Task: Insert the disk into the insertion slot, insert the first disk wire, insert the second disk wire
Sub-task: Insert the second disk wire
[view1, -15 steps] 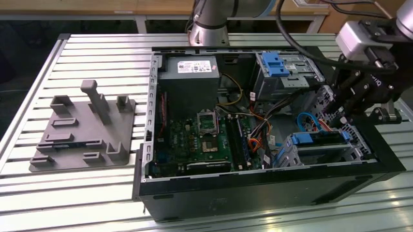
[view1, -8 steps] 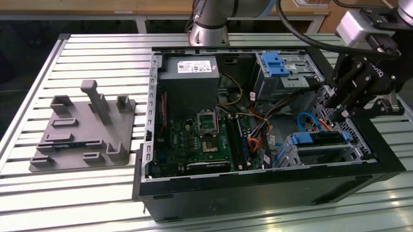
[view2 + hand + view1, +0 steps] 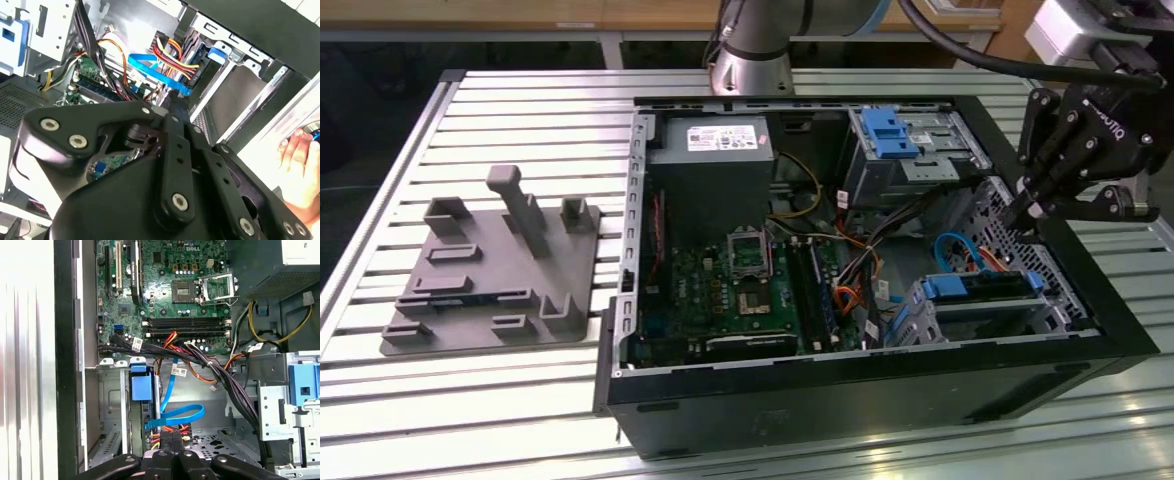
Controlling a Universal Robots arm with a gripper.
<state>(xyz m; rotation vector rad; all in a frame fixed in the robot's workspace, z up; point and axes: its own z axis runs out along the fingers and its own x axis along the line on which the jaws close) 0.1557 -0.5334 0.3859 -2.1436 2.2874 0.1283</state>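
first wrist view, nearest: the gripper has its two black fingers pressed together, their tips at the end of a flat blue cable with red and yellow wires just beside it; whether the tips pinch the cable's plug i cannot tell. beside them the disk, seen by its blue carrier, sits inside the insertion slot, a silver sheet-metal cage at the case's near wall. beyond lie a bundle of black wires, then the green motherboard. in the exterior view the gripper reaches down into the open computer case above the disk. in the second wrist view a person's hand rests outside the case.
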